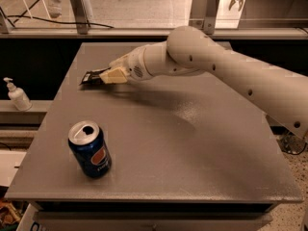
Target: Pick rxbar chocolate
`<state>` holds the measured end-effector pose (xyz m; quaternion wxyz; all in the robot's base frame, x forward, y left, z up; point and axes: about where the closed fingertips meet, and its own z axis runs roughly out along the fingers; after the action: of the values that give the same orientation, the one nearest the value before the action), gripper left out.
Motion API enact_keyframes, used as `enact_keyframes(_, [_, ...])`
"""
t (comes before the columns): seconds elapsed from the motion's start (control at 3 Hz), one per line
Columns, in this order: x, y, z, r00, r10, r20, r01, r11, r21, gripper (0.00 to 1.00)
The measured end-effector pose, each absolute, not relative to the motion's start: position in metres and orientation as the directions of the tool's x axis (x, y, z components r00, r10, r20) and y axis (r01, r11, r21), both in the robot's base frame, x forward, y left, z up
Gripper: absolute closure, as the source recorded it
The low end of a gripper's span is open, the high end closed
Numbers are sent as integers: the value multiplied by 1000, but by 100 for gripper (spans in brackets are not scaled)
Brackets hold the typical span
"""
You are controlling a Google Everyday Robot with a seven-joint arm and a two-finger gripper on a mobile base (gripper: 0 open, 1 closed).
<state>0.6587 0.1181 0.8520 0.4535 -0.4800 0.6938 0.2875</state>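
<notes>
The rxbar chocolate (90, 77), a small flat black bar, lies at the far left of the grey table (192, 143). My gripper (109, 76) reaches in from the right at the end of the white arm (216, 69). Its cream fingers (115, 75) are closed over the bar's right end. Only the bar's left half shows, and it sits at or just above the table top.
A blue soda can (90, 149) stands upright near the table's front left. A white pump bottle (17, 96) stands on a ledge left of the table. A railing with metal posts (79, 8) runs behind the table's far edge.
</notes>
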Motion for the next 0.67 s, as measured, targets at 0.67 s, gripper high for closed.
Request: enact_keyframes(0.67, [648,83,912,-42,-360,-932,-914,390,-109,100])
